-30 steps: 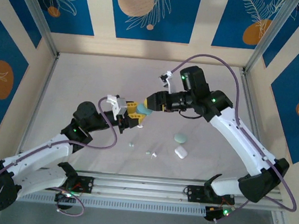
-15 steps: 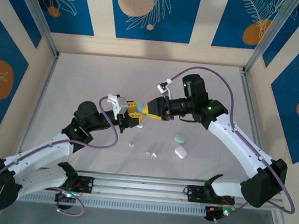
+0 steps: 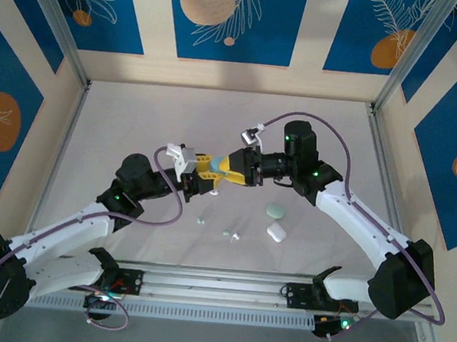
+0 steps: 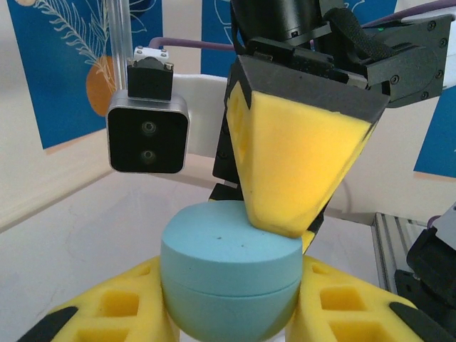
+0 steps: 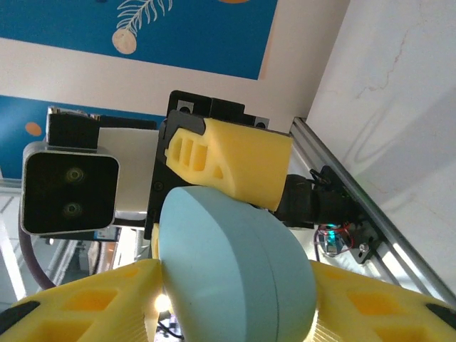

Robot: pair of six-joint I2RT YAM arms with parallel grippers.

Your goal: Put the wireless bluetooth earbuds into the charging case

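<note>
Top external view, entry: earbuds (image 3: 228, 235), tiny, loose on the table (image 3: 135, 128), below both sets of jaws on the arm-base side, well apart from them; pale blue case (image 4: 228, 274), lid closed, held aloft where the two grippers meet; left gripper (image 3: 205, 171) pinches its lower half, seam lying across the jaws; right gripper (image 3: 230, 169) meets it head-on, jaws closing round the lid half, one pad touching the lid's edge; judged: lid must open before any earbud enters; pale green case (image 3: 275, 212) and white case (image 3: 276, 233) lie below, behind the right jaws.
</note>
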